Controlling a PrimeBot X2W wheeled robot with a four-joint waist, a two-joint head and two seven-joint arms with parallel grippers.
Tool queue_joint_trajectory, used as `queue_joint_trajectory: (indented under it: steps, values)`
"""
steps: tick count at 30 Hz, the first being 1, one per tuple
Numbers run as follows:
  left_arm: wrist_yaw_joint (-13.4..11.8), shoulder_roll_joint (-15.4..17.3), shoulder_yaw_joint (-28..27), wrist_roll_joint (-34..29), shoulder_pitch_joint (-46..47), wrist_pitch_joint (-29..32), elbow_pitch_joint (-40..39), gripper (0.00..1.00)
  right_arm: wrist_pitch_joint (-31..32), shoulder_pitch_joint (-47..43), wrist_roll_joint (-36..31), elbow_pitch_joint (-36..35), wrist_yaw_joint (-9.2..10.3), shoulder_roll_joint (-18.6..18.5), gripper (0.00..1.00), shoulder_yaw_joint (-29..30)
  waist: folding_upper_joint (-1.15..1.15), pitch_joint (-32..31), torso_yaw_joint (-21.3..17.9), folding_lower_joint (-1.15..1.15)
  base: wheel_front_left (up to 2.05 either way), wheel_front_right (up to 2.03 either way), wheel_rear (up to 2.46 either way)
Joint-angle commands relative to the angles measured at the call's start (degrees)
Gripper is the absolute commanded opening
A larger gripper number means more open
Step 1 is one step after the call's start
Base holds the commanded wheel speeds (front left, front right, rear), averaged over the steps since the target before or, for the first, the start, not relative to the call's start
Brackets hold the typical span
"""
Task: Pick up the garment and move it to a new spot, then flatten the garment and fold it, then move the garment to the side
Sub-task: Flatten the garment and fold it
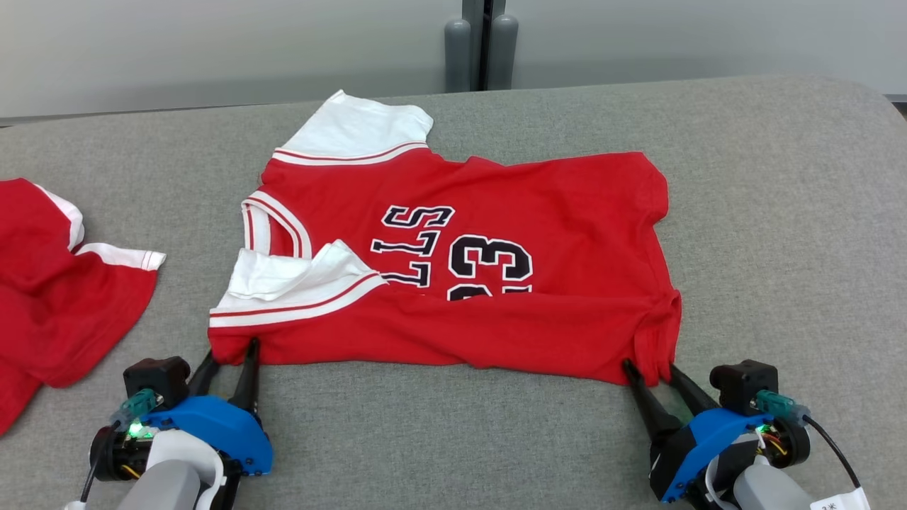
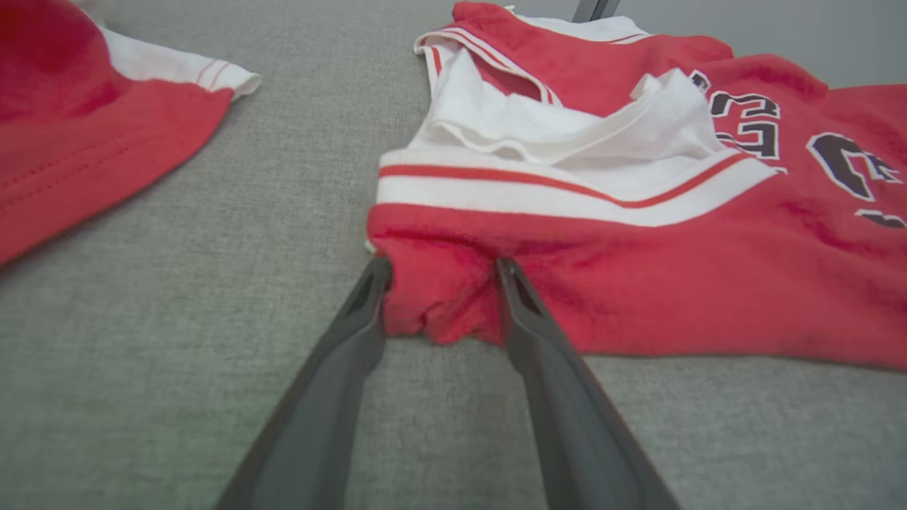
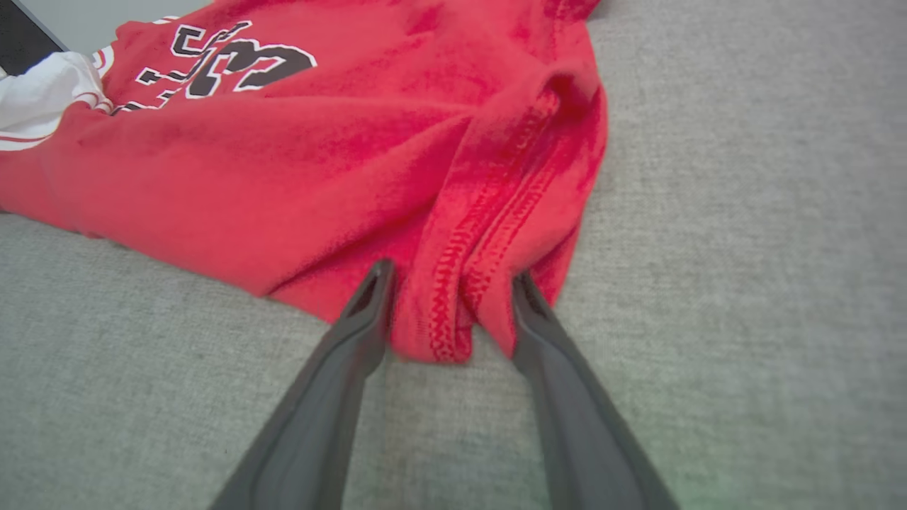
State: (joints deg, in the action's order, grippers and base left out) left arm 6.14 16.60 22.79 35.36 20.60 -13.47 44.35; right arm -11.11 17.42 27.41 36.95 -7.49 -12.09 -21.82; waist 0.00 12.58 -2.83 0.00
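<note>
Pinching bunched corners of the garment (image 1: 553, 205) just ahead in the part-closed left hand (image 1: 232, 350) and right hand (image 1: 649, 367), judging it soft, light, limp, best held by hems.

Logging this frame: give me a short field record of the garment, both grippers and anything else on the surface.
garment: red jersey, spread out, near edge folded over part of the lettering
left gripper: fingers either side of the near collar-end corner, cloth bunched between
right gripper: fingers either side of the near hem corner, cloth bunched between
grip: firmness unclear on both
other: second red garment at the left, apart
support: grey padded surface
</note>
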Motion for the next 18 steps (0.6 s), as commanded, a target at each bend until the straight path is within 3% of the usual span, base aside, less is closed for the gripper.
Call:
queue_joint_trajectory:
  steps: [1, 2, 7, 13, 18]
  values:
    - [0.5, -0.5, 0.8, 0.2, 1.2, 0.0, 1.6, 0.0, 0.4, 0.3, -0.8, 1.4, -0.02, 0.7, 0.17, 0.1, 0.0, -0.1, 0.1, 0.0, 0.0, 0.0, 0.0]
    - [0.7, -0.8, 1.0, 0.4, 1.5, -0.1, 2.3, 0.0, 0.4, 0.5, -1.4, 2.0, -0.02, 0.7, 0.0, 0.3, 0.0, -0.2, 0.1, 0.0, 0.0, 0.0, 0.0]
    - [1.1, -1.1, 0.9, 1.0, 0.9, -1.3, 3.5, 0.0, -1.7, -0.1, -2.3, 2.6, -0.01, 0.6, 0.0, 2.4, 0.0, -1.9, 0.4, 0.0, 0.0, 0.0, 0.0]
    - [1.3, -0.1, 0.3, 0.9, -4.8, -1.7, -0.8, 0.0, -2.5, -4.6, -1.2, -0.8, -0.01, -1.0, 0.0, 3.5, 0.0, -5.6, 1.1, 0.0, 0.0, 0.0, 0.0]
    - [-1.2, 0.2, -1.8, -0.1, -13.2, -1.7, -8.7, 0.0, -0.4, -10.4, -0.7, -6.5, -0.01, -3.2, 0.0, 4.3, 0.0, -8.6, 1.5, 0.0, 0.0, 0.0, 0.0]
